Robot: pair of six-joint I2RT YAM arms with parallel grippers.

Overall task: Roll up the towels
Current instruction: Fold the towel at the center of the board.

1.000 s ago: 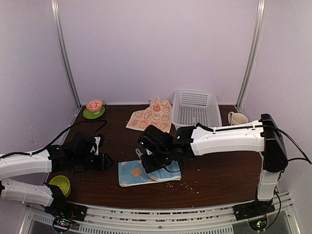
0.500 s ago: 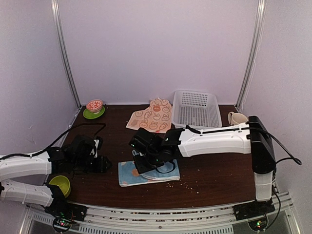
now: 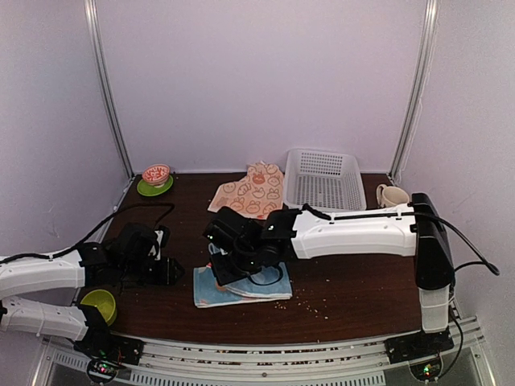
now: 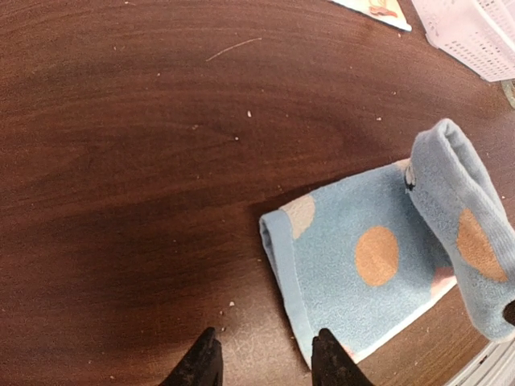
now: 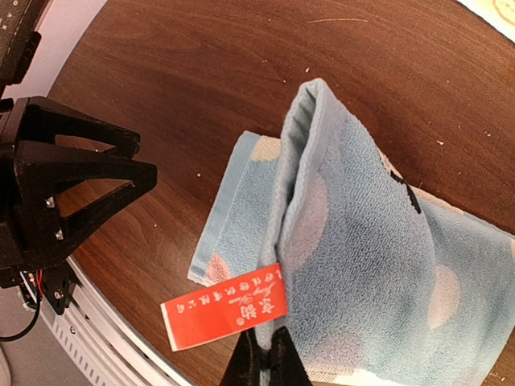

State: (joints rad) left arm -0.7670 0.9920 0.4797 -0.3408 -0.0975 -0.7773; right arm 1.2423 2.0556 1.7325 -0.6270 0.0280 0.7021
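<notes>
A light blue towel (image 3: pixel 241 287) with peach circles lies at the table's front centre. My right gripper (image 3: pixel 231 271) is shut on the towel's edge (image 5: pixel 362 265), next to a red label (image 5: pixel 225 315), and holds that end folded up over the flat part. In the left wrist view the raised fold (image 4: pixel 460 233) stands above the flat towel (image 4: pixel 354 273). My left gripper (image 4: pixel 264 359) is open just left of the towel's left hem, with nothing between its fingers. The cream towel (image 3: pixel 251 190) with orange prints lies spread at the back.
A white basket (image 3: pixel 323 178) stands at the back right, with a cream cup (image 3: pixel 391 195) beside it. A red bowl on a green saucer (image 3: pixel 155 181) sits at the back left. A green bowl (image 3: pixel 98 304) is at the front left. Crumbs dot the table.
My right gripper has moved left with the blue towel's edge, drawing the fold further over the flat part. The left arm has stayed almost still.
</notes>
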